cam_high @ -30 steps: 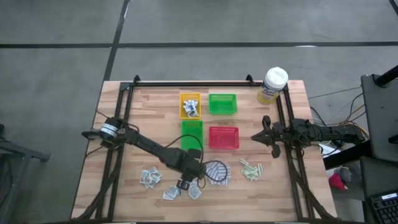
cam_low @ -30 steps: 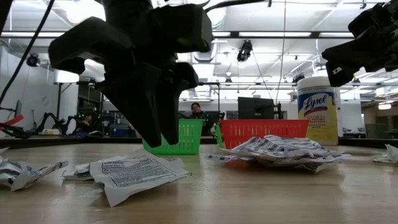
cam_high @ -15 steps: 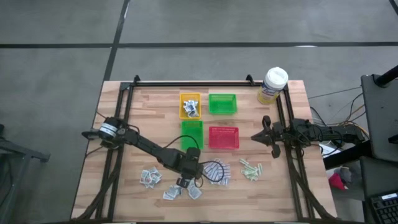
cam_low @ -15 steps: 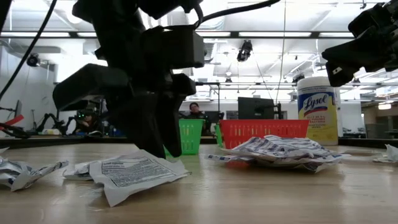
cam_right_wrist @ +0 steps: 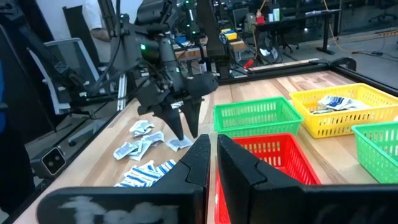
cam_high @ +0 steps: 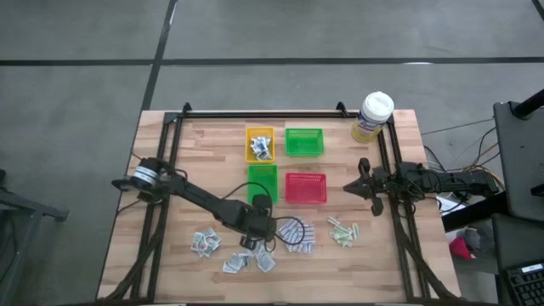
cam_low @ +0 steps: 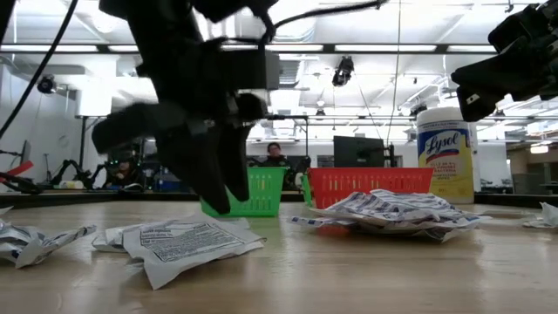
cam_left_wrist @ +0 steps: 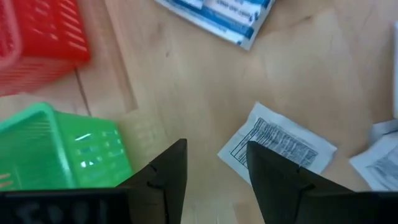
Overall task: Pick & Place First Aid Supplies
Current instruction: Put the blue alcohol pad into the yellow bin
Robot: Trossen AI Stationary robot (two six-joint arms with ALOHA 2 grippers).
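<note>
Down at the near side of the table [cam_high: 170, 255] we see the left gripper [cam_high: 252, 240] hanging just above the wood, its two dark fingers [cam_left_wrist: 169, 180] spread apart with nothing between them. In the left wrist view a white sachet with printed text [cam_left_wrist: 278, 148] lies flat on the boards just beyond the fingertips, untouched. From the low camera the same gripper [cam_low: 209, 187] stands over the crumpled sachet [cam_low: 187, 244], the tips close to it, though we cannot tell if they touch.

Around it the first aid supplies lie loose on the table: white-grey sachets [cam_high: 204, 243] toward the left near edge, more of them [cam_high: 265, 263] just in front of the gripper, a heap of blue-and-white pads [cam_high: 296, 235] just to its right, and pale green strips [cam_high: 342, 230] farther right. A few packets already sit in the yellow tray [cam_high: 249, 134] at the back.

Beside that stand a green tray [cam_high: 304, 131], a second green tray [cam_high: 263, 170] and a red tray [cam_high: 305, 177]. The yellow canister with white lid [cam_high: 373, 116] stands at the far right corner.

Meanwhile the right gripper [cam_high: 350, 187] waits above the table's right side, away from the supplies, its fingers [cam_right_wrist: 242, 165] drawn nearly together and carrying nothing.
</note>
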